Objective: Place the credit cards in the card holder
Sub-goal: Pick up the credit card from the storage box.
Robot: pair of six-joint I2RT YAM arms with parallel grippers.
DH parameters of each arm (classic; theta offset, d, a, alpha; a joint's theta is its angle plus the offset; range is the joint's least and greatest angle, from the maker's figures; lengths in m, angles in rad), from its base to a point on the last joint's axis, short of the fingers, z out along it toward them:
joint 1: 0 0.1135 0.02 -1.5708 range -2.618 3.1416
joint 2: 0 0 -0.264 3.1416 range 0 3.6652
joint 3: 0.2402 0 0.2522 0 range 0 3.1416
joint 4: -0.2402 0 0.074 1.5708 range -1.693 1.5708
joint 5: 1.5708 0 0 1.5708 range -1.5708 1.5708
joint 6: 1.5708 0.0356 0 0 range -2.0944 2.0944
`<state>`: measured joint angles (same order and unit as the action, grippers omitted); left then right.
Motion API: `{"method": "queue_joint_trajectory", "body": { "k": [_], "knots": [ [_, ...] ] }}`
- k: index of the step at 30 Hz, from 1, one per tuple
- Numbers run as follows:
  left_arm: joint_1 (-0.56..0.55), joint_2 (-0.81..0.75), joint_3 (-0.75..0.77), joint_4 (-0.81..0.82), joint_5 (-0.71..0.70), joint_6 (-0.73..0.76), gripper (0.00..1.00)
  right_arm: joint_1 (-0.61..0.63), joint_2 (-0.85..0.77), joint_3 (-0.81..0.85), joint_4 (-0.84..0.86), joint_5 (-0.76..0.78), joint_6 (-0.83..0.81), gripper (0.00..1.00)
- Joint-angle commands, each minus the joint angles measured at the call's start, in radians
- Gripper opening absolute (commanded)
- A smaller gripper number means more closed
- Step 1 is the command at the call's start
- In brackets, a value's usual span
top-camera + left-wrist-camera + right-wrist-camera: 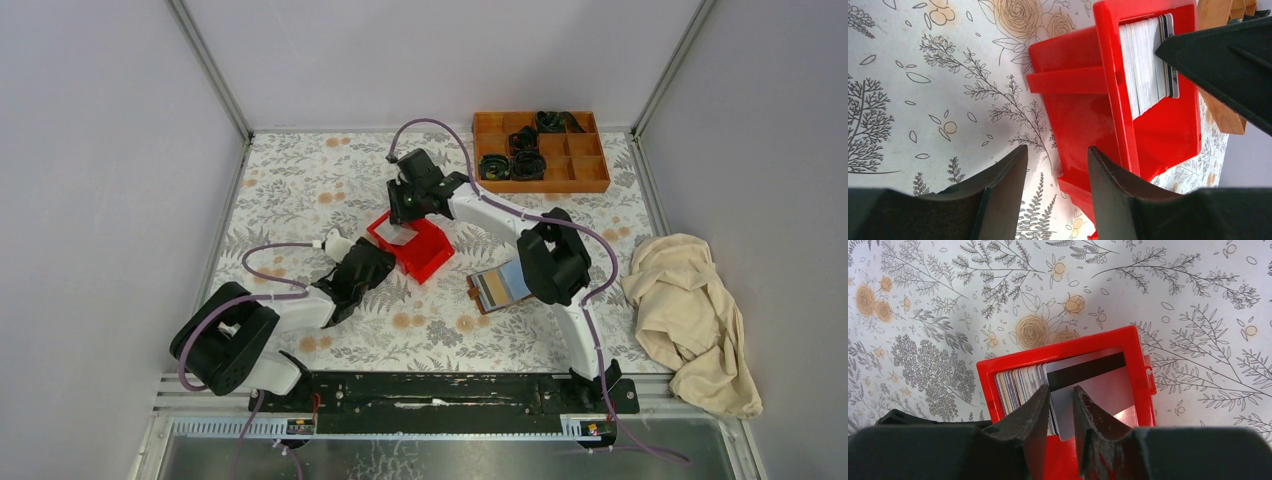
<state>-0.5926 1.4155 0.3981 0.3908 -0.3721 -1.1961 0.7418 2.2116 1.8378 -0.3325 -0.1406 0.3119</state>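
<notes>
Early, I judge: the card holder (pixel 497 287) lies open at four o'clock from the red bin (pixel 435 252). The right gripper (pixel 1061 392), jaws narrowly apart, straddles a grey credit card (pixel 1098 395) in the bin, grip unclear. The left gripper (pixel 1058 152) gapes empty.

Two robot arms share one black mounting rail (pixel 440 392), scuffed white along its middle. The left arm (pixel 300 312) and right arm (pixel 490 213) each pair white shell links with bulky matte-black joint housings (pixel 225 350). A purple-grey cable (pixel 262 250) loops outside each arm, tied on with pale clips. In the wrist views the jaws are matte-black tapering wedges, and the right pair shows a rough, worn inner edge.
</notes>
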Motion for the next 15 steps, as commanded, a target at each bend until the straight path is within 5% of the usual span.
{"method": "queue_joint_trajectory", "body": {
  "k": [1, 15],
  "knots": [
    [0.011, 0.011, 0.034, 0.062, 0.015, 0.015, 0.54, 0.037, -0.055, 0.05, -0.03, -0.018, 0.01, 0.3],
    [0.014, 0.005, 0.039, 0.051, 0.012, 0.023, 0.54, 0.042, -0.105, 0.026, -0.026, -0.005, 0.012, 0.2]
  ]
}}
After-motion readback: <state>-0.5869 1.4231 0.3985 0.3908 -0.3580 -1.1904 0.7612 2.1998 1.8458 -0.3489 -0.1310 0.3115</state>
